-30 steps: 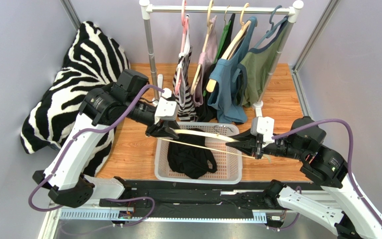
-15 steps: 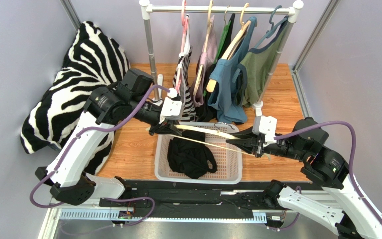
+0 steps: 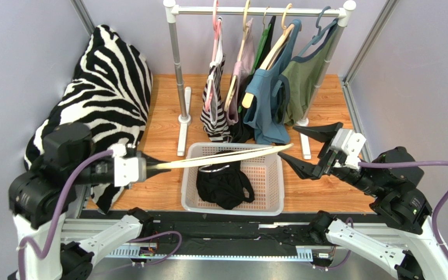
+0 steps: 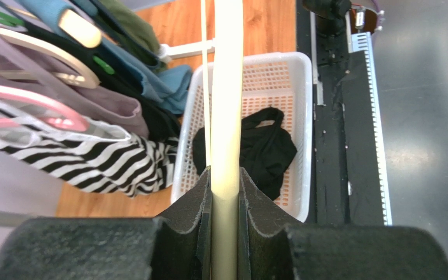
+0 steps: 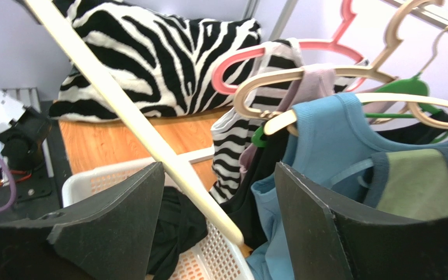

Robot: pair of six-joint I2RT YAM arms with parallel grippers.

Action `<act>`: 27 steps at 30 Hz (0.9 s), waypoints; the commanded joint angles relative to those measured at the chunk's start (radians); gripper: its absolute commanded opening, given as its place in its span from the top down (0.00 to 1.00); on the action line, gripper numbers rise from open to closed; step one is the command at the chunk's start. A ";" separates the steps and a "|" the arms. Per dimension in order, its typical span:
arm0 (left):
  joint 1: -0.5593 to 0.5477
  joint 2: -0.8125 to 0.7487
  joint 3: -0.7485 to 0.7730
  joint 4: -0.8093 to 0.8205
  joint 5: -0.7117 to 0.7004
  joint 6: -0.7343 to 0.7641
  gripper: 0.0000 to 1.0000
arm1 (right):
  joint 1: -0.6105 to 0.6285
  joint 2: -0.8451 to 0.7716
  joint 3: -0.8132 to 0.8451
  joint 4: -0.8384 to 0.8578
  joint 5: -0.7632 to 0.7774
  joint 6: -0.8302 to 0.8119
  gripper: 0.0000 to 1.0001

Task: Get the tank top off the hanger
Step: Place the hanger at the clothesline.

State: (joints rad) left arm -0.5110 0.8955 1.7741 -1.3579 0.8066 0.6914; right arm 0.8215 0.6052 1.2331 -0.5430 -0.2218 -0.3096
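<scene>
The black tank top (image 3: 223, 185) lies crumpled in the white basket (image 3: 272, 175), off the hanger. The bare cream wooden hanger (image 3: 226, 156) stretches level over the basket. My left gripper (image 3: 149, 167) is shut on its left end, and the left wrist view shows the bar (image 4: 227, 87) clamped between the pads (image 4: 226, 178), with the tank top (image 4: 264, 149) below. My right gripper (image 3: 309, 149) hangs open just past the hanger's right tip, touching nothing. In the right wrist view the hanger (image 5: 133, 122) crosses in front of the open gripper (image 5: 219, 168), above the tank top (image 5: 174, 227).
A clothes rack (image 3: 176, 70) behind the basket carries several hangers with striped, pink, green, blue and olive garments (image 3: 267, 99). A zebra-print cushion (image 3: 98, 87) fills the left side. The rack's white feet (image 3: 182, 131) stand on the wooden floor by the basket.
My right gripper let go of the hanger, opened, and drew back to the right. My left arm pulled back to the left, carrying the hanger with it.
</scene>
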 commanded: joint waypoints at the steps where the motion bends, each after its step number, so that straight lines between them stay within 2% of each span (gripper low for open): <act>1: 0.019 -0.096 0.042 -0.310 -0.012 -0.013 1.00 | -0.002 -0.001 0.046 0.072 0.114 0.020 0.26; 3: 0.026 -0.136 0.083 -0.250 -0.068 -0.076 1.00 | -0.002 -0.002 0.042 0.089 0.139 0.033 0.27; 5: 0.037 -0.199 0.090 -0.155 -0.231 -0.221 1.00 | -0.002 0.005 0.039 0.112 0.157 0.061 0.27; 6: 0.046 -0.231 0.084 -0.060 -0.292 -0.268 1.00 | -0.002 0.016 0.040 0.118 0.159 0.072 0.27; 7: 0.048 -0.239 0.085 -0.034 -0.384 -0.298 1.00 | -0.002 0.024 0.048 0.124 0.160 0.082 0.26; 13: 0.058 -0.230 0.096 0.085 -0.584 -0.436 1.00 | -0.002 0.120 0.130 0.048 0.196 0.170 0.27; 21: 0.085 -0.104 0.090 0.163 -0.739 -0.569 1.00 | -0.002 0.105 0.098 0.049 0.187 0.191 0.31; 27: 0.114 -0.003 0.150 0.221 -0.759 -0.650 1.00 | -0.002 0.088 0.071 0.028 0.187 0.193 0.32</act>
State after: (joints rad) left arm -0.4171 0.8394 1.8801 -1.2499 0.1143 0.1417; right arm 0.8215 0.7025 1.3190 -0.5087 -0.0444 -0.1341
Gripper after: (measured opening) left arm 0.208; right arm 0.683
